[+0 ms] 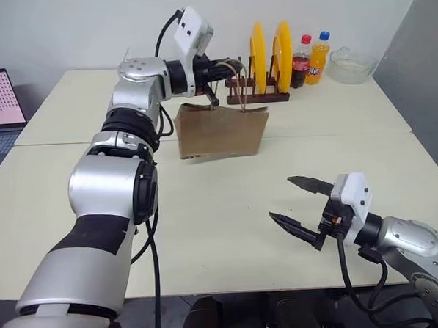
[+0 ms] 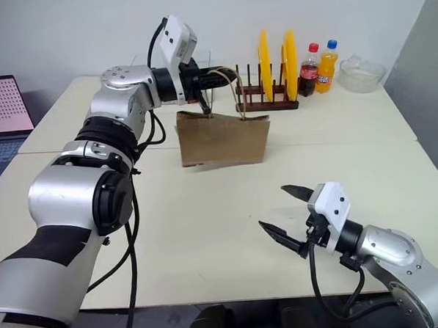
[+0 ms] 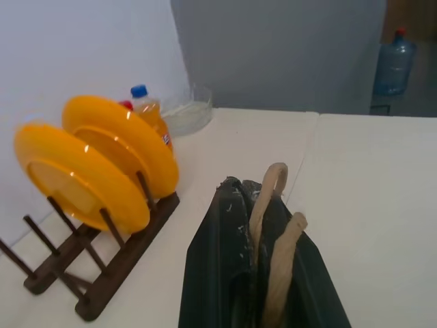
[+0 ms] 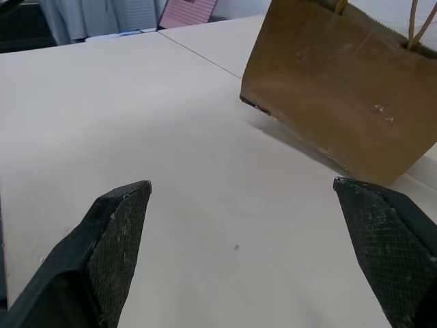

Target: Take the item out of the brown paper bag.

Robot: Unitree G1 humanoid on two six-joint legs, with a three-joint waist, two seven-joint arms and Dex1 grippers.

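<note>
Bag lifted by its handles.
We see the left gripper clenched on 2 handles – paper bag hanging above the table; right gripper spread wide, empty; bottles visible.

Cream table carries plate rack, soda bottles, bowl.

The brown paper bag hung upright at mid-table, far of centre, suspended by its twisted loop handles. Its sides were creased, and its base tilted, near-left corner lifted just off the table. Contents not visible.
</note>
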